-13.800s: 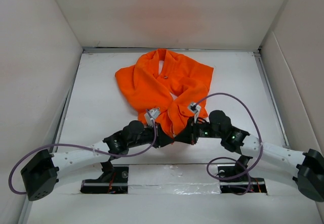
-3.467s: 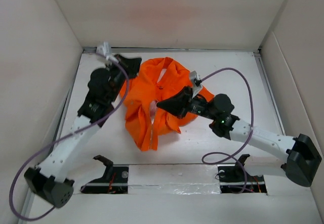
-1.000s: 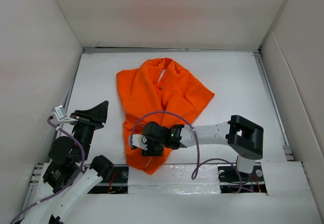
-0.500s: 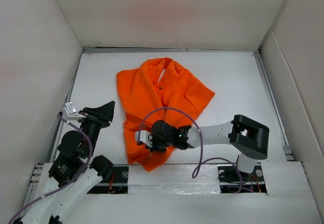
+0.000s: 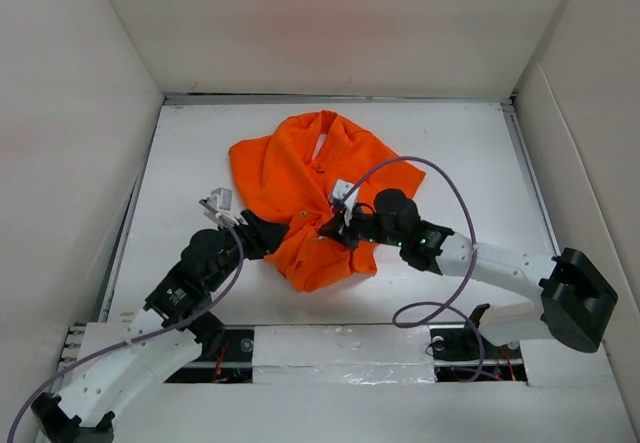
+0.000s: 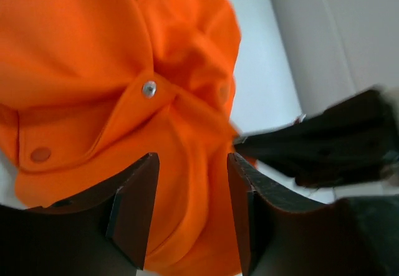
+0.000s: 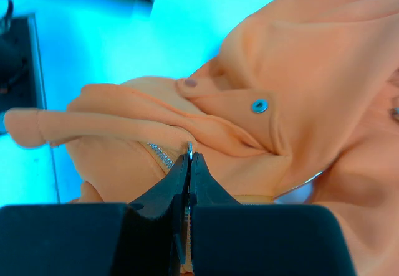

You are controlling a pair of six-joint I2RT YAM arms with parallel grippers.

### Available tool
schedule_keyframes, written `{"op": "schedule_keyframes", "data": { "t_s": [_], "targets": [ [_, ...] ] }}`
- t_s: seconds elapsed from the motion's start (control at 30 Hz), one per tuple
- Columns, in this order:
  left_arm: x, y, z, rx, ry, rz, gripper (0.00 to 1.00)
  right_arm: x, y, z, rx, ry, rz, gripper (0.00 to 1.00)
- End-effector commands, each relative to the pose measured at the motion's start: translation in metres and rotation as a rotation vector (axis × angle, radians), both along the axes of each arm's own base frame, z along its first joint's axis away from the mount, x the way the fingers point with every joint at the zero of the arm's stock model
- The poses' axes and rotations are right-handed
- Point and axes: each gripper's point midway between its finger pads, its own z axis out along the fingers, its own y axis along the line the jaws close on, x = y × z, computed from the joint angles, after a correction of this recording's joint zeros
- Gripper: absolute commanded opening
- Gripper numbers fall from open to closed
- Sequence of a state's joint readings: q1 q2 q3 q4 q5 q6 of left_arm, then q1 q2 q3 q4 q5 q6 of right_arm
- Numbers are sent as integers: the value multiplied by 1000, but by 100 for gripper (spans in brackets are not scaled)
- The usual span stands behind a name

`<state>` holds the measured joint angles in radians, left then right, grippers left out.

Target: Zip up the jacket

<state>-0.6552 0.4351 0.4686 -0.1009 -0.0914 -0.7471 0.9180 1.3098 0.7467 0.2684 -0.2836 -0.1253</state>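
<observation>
Jacket (image 5: 290, 168): soft, limp, likely bunching; hem (image 5: 318, 281) needing holding.
Right gripper (image 7: 189, 157): pinching zipper pull (image 7: 189, 146).
Left gripper (image 6: 190, 164): gaping open.

The bright orange jacket (image 5: 290, 178) lay crumpled on the white desk (image 5: 460, 153), with its collar toward the far side and its lower part bunched into a rumpled fold nearer the arms. A round metal snap (image 6: 148, 88) showed on its front. A short run of silvery zipper teeth (image 7: 161, 156) peeked from under a fold.
</observation>
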Motion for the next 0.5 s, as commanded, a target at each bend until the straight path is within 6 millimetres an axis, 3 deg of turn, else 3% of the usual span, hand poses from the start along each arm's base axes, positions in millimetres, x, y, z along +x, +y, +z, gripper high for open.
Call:
{"op": "schedule_keyframes", "data": {
  "t_s": [0.0,0.1,0.13,0.27,0.47],
  "targets": [
    [-19,-23,-9,-44,6,-163,47,12,0,38,142,-26,30,0],
    [-29,-28,-16,-85,24,-205,62,18,-3,38,152,-24,29,0],
    [-32,-29,-17,-94,24,-221,73,21,-4,37,151,-23,24,0],
    [-35,-42,-12,-114,-11,-294,80,24,-5,39,160,-19,35,0],
    [-22,-48,-11,-77,-68,-294,86,19,1,33,148,10,79,0]
  ]
}}
